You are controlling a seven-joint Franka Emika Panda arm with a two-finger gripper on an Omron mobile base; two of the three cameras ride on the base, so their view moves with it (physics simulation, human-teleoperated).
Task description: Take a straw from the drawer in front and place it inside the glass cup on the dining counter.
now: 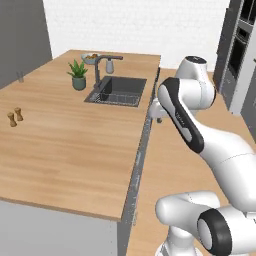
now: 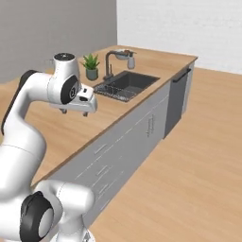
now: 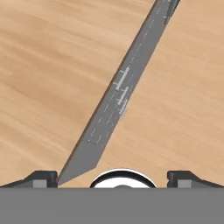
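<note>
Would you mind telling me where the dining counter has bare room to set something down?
The dining counter is bare across its near half, between the two small brown shakers and the front edge. It is crowded at the far end, around the sink, tap and plant.

The dining counter (image 1: 65, 150) is cut off by the left edge.

A home kitchen. A long wooden worktop (image 1: 65, 145) on a light-grey base carries an inset dark sink (image 1: 117, 91) with a tap (image 1: 98, 70), a potted plant (image 1: 78, 75) beside it, and two small shakers (image 1: 15, 116). Grey cabinet fronts with handles (image 2: 123, 151) run below, above a wood floor (image 2: 189, 179).
</note>
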